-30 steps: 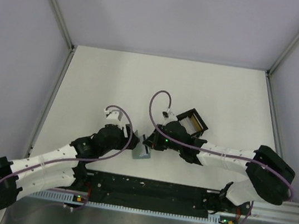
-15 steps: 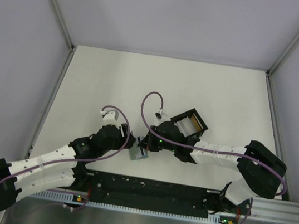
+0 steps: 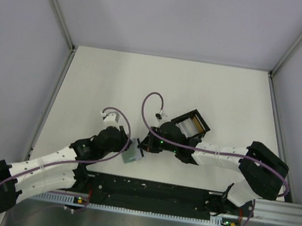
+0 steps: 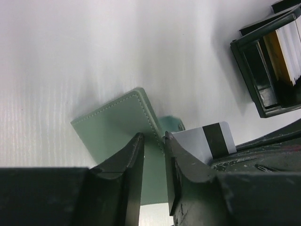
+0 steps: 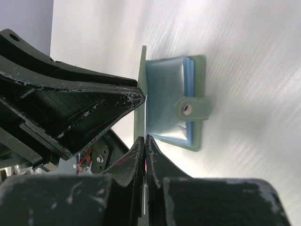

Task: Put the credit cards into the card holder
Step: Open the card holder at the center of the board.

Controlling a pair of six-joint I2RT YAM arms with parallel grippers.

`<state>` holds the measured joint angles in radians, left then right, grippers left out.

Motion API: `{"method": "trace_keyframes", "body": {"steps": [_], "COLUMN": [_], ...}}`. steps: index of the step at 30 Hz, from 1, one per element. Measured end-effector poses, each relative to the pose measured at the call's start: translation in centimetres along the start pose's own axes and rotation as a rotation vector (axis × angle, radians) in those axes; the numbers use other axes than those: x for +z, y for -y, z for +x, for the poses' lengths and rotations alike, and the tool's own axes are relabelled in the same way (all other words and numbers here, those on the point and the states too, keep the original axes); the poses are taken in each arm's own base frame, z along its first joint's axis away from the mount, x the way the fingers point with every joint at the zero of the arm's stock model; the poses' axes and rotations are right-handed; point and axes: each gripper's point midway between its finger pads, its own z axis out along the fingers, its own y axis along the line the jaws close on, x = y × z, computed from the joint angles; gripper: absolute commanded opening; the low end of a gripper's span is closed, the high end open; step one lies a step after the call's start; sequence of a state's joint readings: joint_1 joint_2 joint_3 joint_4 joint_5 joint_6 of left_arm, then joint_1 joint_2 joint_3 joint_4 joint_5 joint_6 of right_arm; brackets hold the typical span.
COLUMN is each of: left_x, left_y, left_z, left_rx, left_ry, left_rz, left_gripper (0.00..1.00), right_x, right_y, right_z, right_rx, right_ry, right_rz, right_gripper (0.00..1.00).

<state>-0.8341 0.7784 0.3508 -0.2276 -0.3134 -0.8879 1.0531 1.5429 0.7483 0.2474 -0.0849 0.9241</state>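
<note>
The sage-green card holder (image 3: 132,157) is held up above the table, between my two grippers. In the left wrist view my left gripper (image 4: 154,139) has its jaws drawn in narrowly on the stitched edge of the card holder (image 4: 113,122). A pale grey credit card (image 4: 207,139) with a dark stripe pokes out just to the right of it. My right gripper (image 5: 145,139) is shut on that card, seen edge-on, with its tip at the pale blue inside of the card holder (image 5: 167,103). From above, the right gripper (image 3: 143,145) meets the left gripper (image 3: 127,148) over the holder.
A black open box (image 3: 192,122) stands behind the right wrist. It holds upright white cards (image 4: 288,42) and a yellow-orange one (image 4: 273,52). The black base rail (image 3: 150,195) runs along the front edge. Grey walls close in both sides.
The left jaws have narrowed onto the card holder, which has shifted left and turned. The right gripper has moved left with the card toward it.
</note>
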Motion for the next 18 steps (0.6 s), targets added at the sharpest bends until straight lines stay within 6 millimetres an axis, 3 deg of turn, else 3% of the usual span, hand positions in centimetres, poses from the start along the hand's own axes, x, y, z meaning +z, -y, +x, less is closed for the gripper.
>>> {"method": "trace_keyframes", "body": {"steps": [1,2,3,18], "left_x": [0.0,0.0,0.0,-0.8], "left_y": [-0.1,-0.2,-0.3,-0.2], "left_z": [0.1,0.2,0.2,-0.2], "left_rx": [0.002,0.003,0.003,0.017], "left_ry": [-0.004,-0.006,-0.009,0.004], "left_rz": [-0.003,-0.007,-0.010,0.006], "left_gripper": [0.19,0.05,0.00,0.00], "right_x": [0.0,0.0,0.1,1.4], "right_y": [0.0,0.0,-0.1,0.4], "right_z": [0.1,0.1,0.2,1.1], "right_rx": [0.000,0.000,-0.001,0.030], "right_ry": [-0.003,-0.006,-0.008,-0.040], "right_rz": [-0.001,-0.003,-0.006,0.000], "right_gripper": [0.00,0.00,0.00,0.00]}}
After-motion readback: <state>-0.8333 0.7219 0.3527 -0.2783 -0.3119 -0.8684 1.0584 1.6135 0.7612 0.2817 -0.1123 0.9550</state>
